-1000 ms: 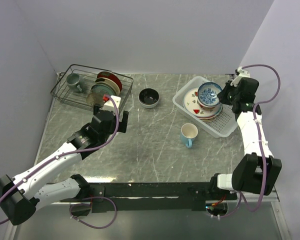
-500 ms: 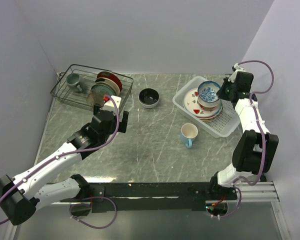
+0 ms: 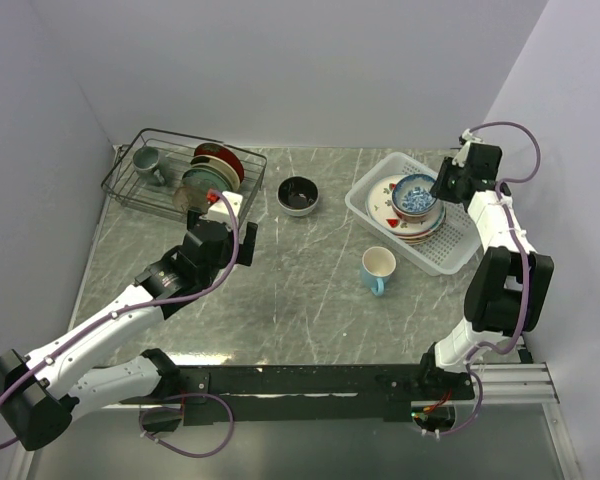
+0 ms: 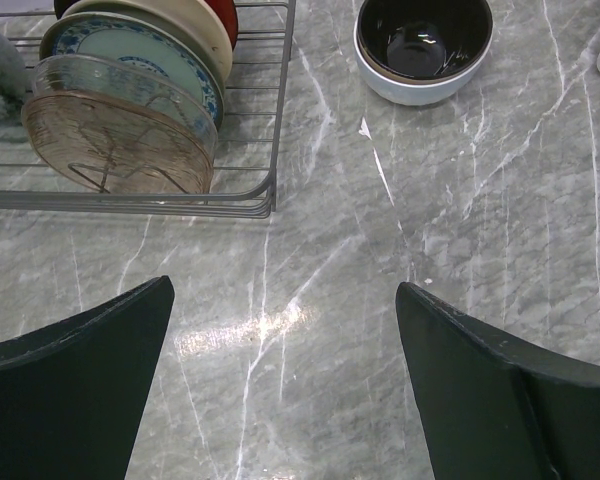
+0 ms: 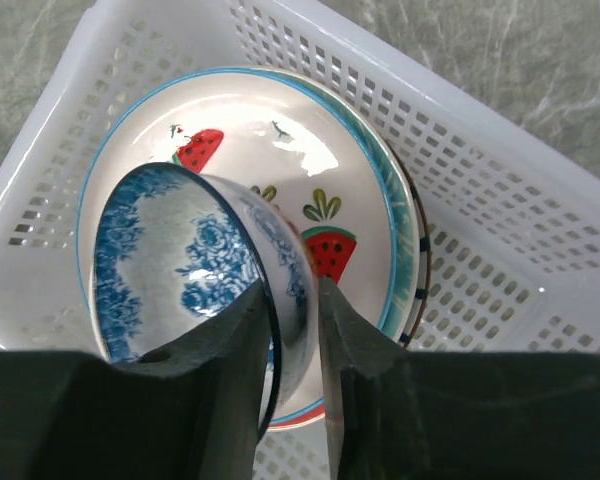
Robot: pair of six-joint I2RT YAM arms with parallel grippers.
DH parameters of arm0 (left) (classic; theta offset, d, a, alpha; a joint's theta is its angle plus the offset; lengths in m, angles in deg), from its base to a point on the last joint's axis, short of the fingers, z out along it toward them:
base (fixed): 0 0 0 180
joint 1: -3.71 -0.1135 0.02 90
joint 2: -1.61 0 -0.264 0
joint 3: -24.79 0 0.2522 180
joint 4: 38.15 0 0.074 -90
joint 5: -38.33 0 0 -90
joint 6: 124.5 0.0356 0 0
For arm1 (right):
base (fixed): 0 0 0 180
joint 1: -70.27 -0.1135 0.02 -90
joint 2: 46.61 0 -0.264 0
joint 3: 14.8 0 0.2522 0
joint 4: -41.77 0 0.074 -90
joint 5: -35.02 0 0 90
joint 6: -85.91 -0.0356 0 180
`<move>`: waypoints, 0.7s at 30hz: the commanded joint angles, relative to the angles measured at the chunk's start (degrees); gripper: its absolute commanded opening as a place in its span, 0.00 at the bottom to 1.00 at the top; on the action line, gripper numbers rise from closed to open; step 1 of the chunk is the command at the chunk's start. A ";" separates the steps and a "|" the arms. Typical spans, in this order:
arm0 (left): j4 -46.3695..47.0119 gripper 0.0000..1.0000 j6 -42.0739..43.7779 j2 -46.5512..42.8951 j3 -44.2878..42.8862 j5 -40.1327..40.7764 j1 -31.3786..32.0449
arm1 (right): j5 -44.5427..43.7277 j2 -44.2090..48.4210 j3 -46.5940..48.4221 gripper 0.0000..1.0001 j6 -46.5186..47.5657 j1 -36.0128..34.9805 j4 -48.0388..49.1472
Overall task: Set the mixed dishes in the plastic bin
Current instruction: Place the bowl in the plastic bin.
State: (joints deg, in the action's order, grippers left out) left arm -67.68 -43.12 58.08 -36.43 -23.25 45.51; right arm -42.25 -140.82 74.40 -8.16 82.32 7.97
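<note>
- Grey-green marbled table [image 3: 310,290], pale veins running across it.
- Black wire rack [image 3: 121,160] stood at the back left corner.
- Cream-and-dark bowl [image 3: 300,195] sat upright at back centre, apart from the rack.
- White plastic bin [image 3: 450,255] lay at the back right, set askew.
- Light blue mug [image 3: 377,270] stood upright just beside the bin's near corner, handle seemingly toward the near edge.

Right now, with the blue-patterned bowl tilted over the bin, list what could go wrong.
1. The blue-patterned ceramic bowl is steeply tilted over the white watermelon-patterned plate. Released like this, it may roll or knock against the plate.
2. The right gripper straddles the bowl's rim, with one finger inside. Pulling away at an angle could drag the bowl toward the wall of the white perforated plastic bin.
</note>
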 commanded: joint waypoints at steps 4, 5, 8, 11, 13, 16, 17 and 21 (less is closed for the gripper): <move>1.00 0.99 0.71 -0.66 0.18 1.11 -0.14 | 0.54 0.96 4.10 0.46 1.79 0.43 0.96; 1.00 0.99 0.71 -0.66 0.26 1.02 -0.32 | 0.97 1.22 4.28 0.49 1.97 0.34 0.79; 1.09 0.99 0.62 -0.66 0.27 0.67 -0.40 | 2.21 3.33 3.93 0.59 2.76 0.34 1.04; 1.09 0.99 0.45 -0.66 0.18 -0.21 -0.67 | 3.08 6.58 2.62 0.72 3.55 0.34 1.66; 1.09 0.99 0.27 -0.74 0.09 -0.65 -1.02 | 4.83 9.48 1.73 0.79 5.72 0.34 1.57; 1.44 0.99 0.01 -0.83 0.18 -2.75 -1.98 | 7.47 14.40 -1.69 0.95 7.84 0.34 2.27; 1.36 0.99 -0.16 -0.83 0.18 -3.89 -2.25 | 9.05 15.80 -4.22 1.00 8.20 0.34 2.80; 1.71 0.99 -0.87 -0.92 0.09 -8.02 -4.53 | 13.28 25.19 -10.74 1.00 10.40 0.60 5.35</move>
State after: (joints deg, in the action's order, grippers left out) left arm -67.68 -43.19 58.08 -36.43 -26.28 42.91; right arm -34.21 -123.23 68.44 -1.15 82.43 9.72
